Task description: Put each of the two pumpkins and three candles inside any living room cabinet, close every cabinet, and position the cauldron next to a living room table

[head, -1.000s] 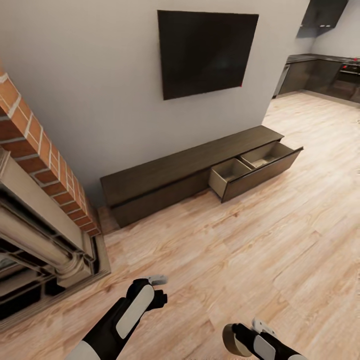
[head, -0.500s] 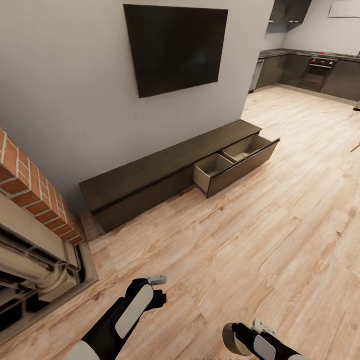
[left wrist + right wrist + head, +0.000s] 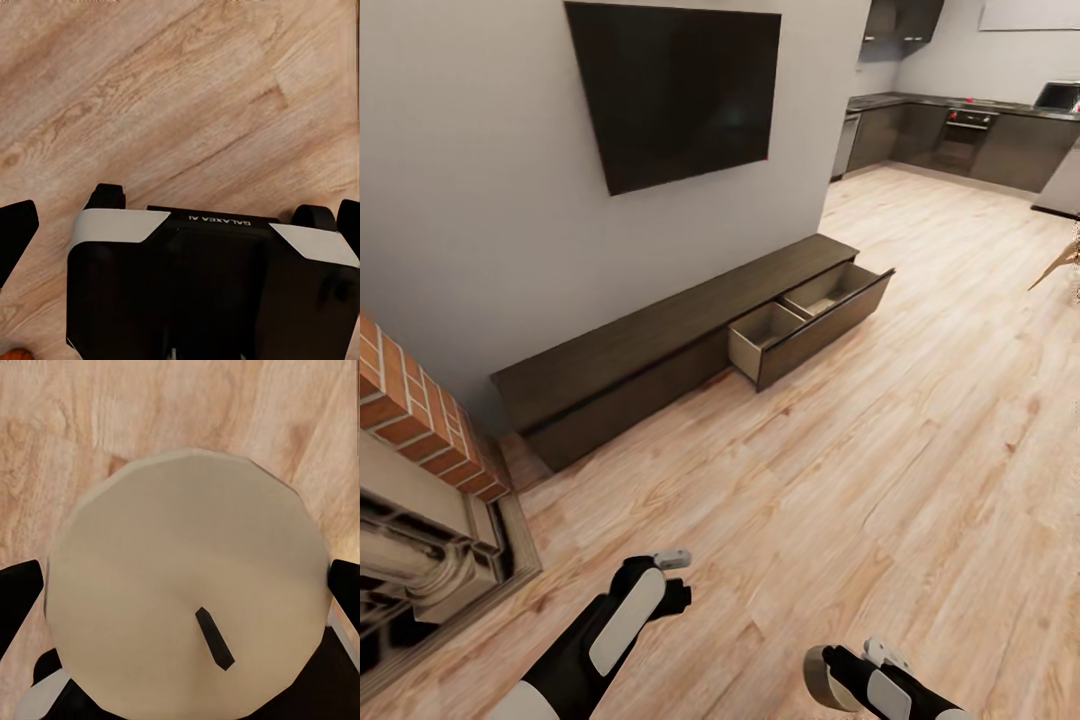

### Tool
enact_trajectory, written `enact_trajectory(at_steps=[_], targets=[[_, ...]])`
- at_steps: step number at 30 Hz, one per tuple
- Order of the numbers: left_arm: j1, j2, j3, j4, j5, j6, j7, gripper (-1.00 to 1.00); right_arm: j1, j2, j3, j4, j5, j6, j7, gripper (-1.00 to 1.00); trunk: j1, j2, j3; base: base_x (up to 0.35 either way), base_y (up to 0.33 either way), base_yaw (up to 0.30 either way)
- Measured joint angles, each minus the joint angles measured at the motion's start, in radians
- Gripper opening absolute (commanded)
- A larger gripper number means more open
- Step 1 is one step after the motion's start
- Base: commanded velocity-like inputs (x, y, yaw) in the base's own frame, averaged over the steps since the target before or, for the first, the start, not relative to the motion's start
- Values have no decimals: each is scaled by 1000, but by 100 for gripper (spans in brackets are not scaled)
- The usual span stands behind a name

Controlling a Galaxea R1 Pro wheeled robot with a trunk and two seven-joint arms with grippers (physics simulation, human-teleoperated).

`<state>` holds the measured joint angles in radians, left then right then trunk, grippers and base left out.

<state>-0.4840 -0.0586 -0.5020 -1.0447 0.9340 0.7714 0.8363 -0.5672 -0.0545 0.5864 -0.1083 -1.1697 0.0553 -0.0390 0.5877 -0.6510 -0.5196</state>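
candle (image 3: 187, 592) | clamped between right arm's fingers (image 3: 15, 600), held low | left fingers (image 3: 15, 236) seemingly apart

"GALAXEA AI" in small white letters, upside down, on the robot's black body (image 3: 214, 247).

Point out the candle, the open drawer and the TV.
candle (image 3: 187, 607): right wrist view, flat top beside the wick, held in the right claw.
open drawer (image 3: 815, 335): head view, front panel.
TV (image 3: 675, 90): head view, middle of the dark screen.
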Motion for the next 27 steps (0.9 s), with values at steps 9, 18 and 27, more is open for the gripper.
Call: enact_trajectory(at_steps=[9,18,27], targets=[[0,-1,-5,-5,1,0,1,100,0,0,0,0,0,4,0,-100,0,0,0,0,0,-265],[0,-2,-5,-5,0,0,2,100,0,0,1,0,0,6,-1,-100,0,0,0,0,0,-279],[-2,-3,-7,-7,-1,-1,3,100,0,0,1,0,0,4,-1,-100,0,0,0,0,0,-280]])
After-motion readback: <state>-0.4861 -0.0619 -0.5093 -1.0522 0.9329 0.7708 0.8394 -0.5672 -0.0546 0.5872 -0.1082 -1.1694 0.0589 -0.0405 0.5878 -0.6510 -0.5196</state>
